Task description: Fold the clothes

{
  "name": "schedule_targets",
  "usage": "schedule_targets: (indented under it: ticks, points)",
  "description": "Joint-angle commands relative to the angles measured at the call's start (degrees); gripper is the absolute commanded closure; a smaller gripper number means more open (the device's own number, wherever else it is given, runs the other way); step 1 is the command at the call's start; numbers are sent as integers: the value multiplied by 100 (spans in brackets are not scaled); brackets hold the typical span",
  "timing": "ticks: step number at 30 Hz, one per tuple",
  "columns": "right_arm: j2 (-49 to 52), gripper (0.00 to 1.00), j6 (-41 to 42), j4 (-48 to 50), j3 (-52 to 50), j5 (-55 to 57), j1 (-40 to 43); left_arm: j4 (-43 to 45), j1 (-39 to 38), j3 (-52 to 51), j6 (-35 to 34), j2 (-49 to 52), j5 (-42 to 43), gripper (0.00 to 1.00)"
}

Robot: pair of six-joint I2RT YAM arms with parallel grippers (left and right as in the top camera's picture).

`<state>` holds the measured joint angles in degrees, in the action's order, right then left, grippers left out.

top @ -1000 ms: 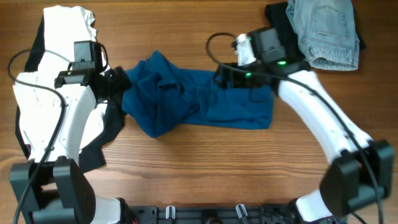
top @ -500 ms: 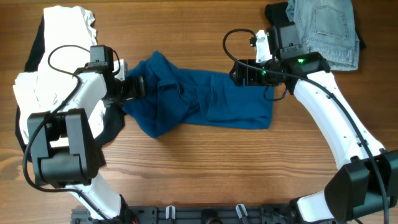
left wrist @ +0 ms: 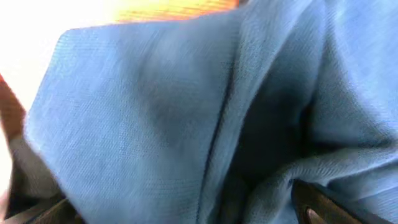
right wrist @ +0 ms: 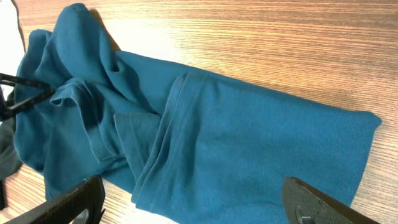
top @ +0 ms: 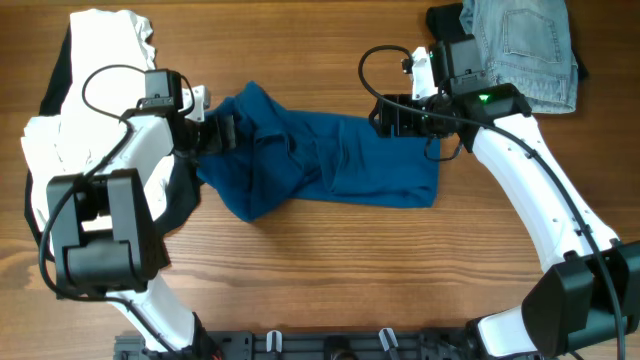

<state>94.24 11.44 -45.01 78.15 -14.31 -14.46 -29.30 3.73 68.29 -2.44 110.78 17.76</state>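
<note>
The deep-blue knit shirt (top: 320, 165) lies crumpled across the middle of the table, bunched at its left end and flatter at its right. My left gripper (top: 226, 131) is pushed into the bunched left end. In the left wrist view blue cloth (left wrist: 155, 112) fills the frame, and the left gripper's fingers (left wrist: 180, 208) stand apart with cloth between them. My right gripper (top: 386, 118) hovers open over the shirt's upper right edge. In the right wrist view its fingers (right wrist: 193, 205) are wide apart above the shirt (right wrist: 236, 149), holding nothing.
A white garment (top: 105, 45) and black garments (top: 178, 205) lie at the far left under my left arm. Light-blue denim (top: 525, 50) on another black garment (top: 445, 22) lies at the back right. Bare wooden table (top: 330, 270) runs along the front.
My left arm has swung round and its gripper has moved right into the shirt's left end. My right gripper has shifted right along the shirt's top edge. The shirt has barely moved.
</note>
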Motion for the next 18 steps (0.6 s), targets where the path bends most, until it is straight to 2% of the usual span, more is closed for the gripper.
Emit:
schedule_targets:
  ticks: [1,6,7,9,10,11,12,13,15,18]
  points:
    - [4,9,-81,24,59,103,-9,31,-72,31,76,269,457,8]
    - [4,9,-81,35,48,103,-9,260,-341,31,76,271,424,12]
    - [4,9,-81,35,48,103,-9,262,-361,31,74,271,348,18]
    - [4,9,-81,-9,48,105,-9,212,-341,31,68,269,190,52]
    - [4,15,-83,-46,46,140,-9,173,-295,31,59,269,166,69]
    - [7,22,-74,-76,11,236,-9,122,-221,33,50,260,168,79]
    - [4,34,-72,-109,-26,232,-9,46,-136,37,22,227,173,85]
    - [4,49,-13,-116,-85,229,-9,-50,-50,52,7,175,173,94]
    - [7,71,151,-105,-280,229,-9,-422,122,184,11,-70,170,96]
    - [7,71,232,-70,-361,175,-9,-590,138,310,11,-490,173,96]
